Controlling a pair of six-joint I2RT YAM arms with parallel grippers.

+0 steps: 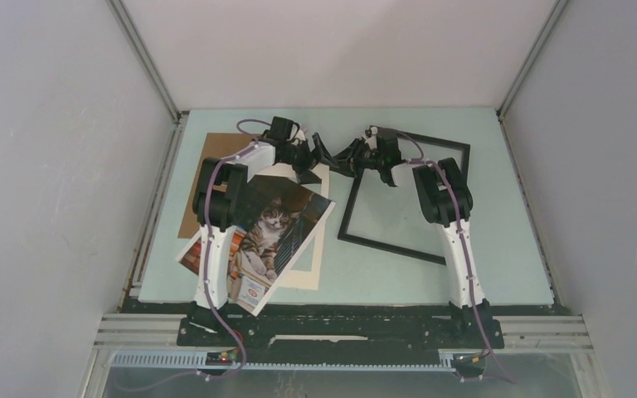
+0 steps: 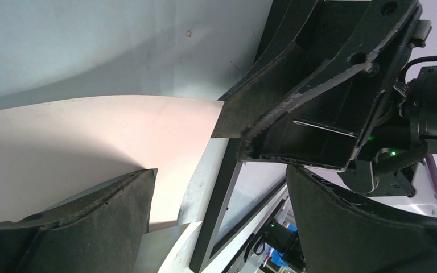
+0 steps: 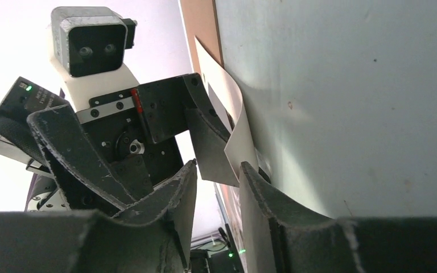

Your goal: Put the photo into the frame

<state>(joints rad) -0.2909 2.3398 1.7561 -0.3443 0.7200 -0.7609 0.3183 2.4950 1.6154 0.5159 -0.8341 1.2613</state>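
The photo point(image 1: 286, 232) is lying face up on the table point(image 1: 498, 249), to the left of the frame point(image 1: 458, 204) and apart from it. It is partly covering the white mat sheet point(image 1: 311, 261), and the left arm is crossing over it. Its long axis is running on a diagonal. The striped end is pointing toward the arm bases and away from the frame, while the end with the cat's head is angling toward the frame's far left corner.

The frame is lying flat and slightly skewed, with the green table showing through it. A brown cardboard board point(image 1: 216, 145) is sitting beyond the photo, farther from the frame.

Both grippers are meeting at the frame's far left corner, where the mat's corner is curling up off the table. The left gripper point(image 1: 322, 159) is gaping wide and holding nothing. In the left wrist view its fingers point(image 2: 91, 222) are straddling the mat's lifted corner point(image 2: 91, 148) and the frame's black edge point(image 2: 219, 193).

The right gripper point(image 1: 342, 162) is facing it with its jaws partly parted. In the right wrist view the curled mat corner point(image 3: 236, 119) is dipping into the gap at its fingertips point(image 3: 262, 210), but the jaws are not clamping it.
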